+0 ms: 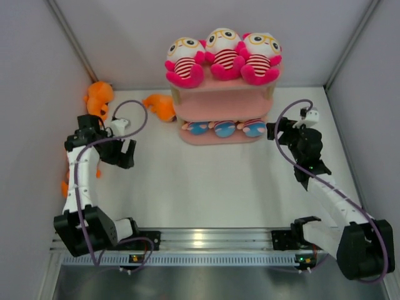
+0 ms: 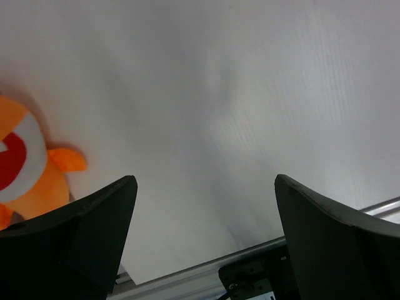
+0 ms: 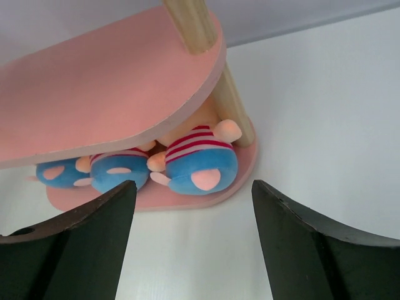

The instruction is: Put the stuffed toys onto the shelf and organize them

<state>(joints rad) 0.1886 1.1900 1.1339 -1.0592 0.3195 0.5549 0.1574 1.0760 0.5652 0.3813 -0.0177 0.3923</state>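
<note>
My left tool [image 2: 205, 184] is wide open and empty over the tabletop [image 2: 250, 94], with an orange shark [image 2: 28, 169] off to one side. My right tool [image 3: 194, 186] is wide open and empty too, facing the shelf [image 3: 106, 87] at its right end. Glasses plushes [image 1: 223, 56] sit on the top board, blue dolls [image 3: 197, 169] on the bottom board.

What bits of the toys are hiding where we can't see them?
- Top view: orange toy, mostly hidden behind the left arm.
- Left wrist view: a shark, cut off by the left edge.
- Right wrist view: blue dolls' faces, hidden under the shelf board.
</note>
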